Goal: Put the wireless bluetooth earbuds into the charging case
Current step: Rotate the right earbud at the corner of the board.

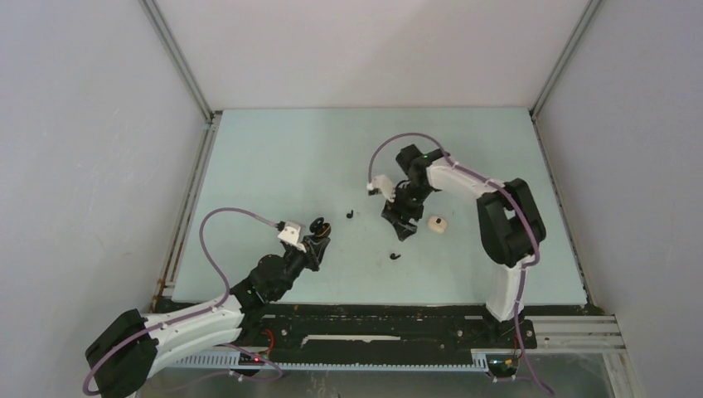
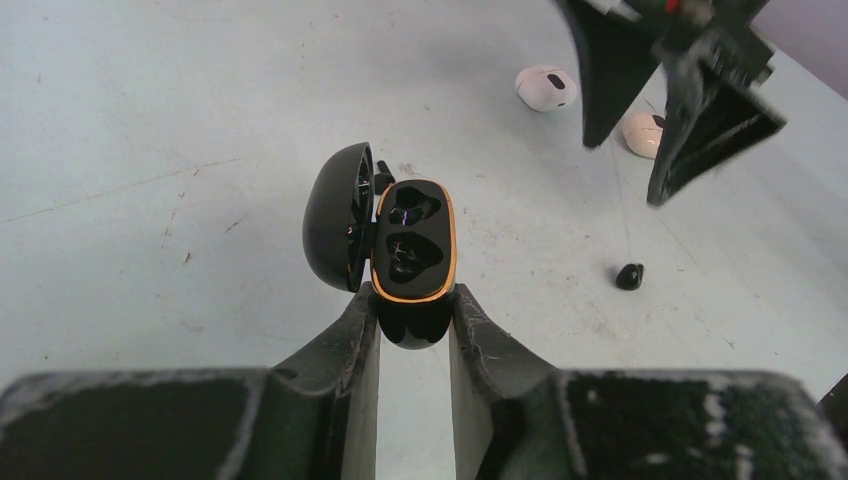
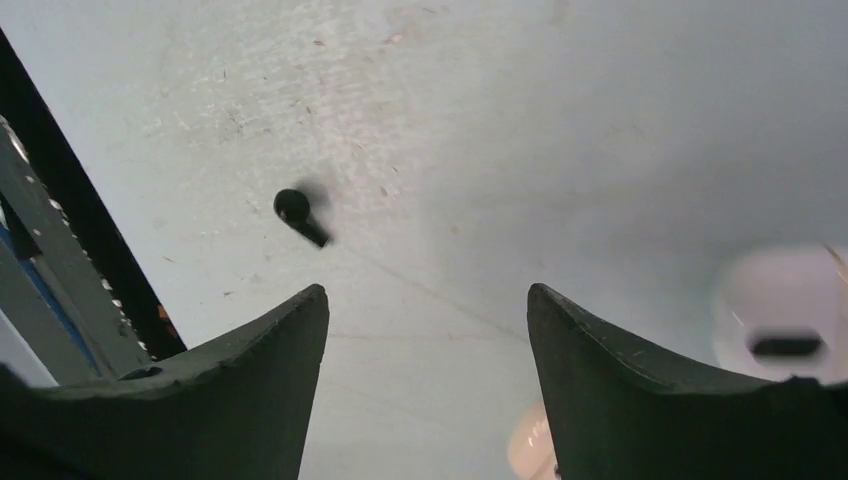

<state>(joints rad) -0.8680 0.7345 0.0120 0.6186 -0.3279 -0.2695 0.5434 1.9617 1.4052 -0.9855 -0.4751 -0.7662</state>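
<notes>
My left gripper [image 1: 317,236] is shut on the base of an open black charging case with a gold rim [image 2: 413,245]. Its lid [image 2: 338,215] hangs to the left and both sockets look empty. It holds the case well above the table. One black earbud [image 1: 350,214] lies between the arms. Another black earbud [image 1: 395,256] lies nearer the front and shows in the left wrist view [image 2: 629,276] and the right wrist view [image 3: 298,215]. My right gripper [image 1: 399,222] hangs open and empty [image 3: 428,290] above the table, just behind that earbud.
A white rounded piece [image 2: 546,88] and a beige one [image 2: 643,133] lie by my right gripper; I cannot tell whether they are earbuds or small cases. They blur in the right wrist view [image 3: 785,310]. The table's black front rail [image 1: 373,319] runs along the near edge.
</notes>
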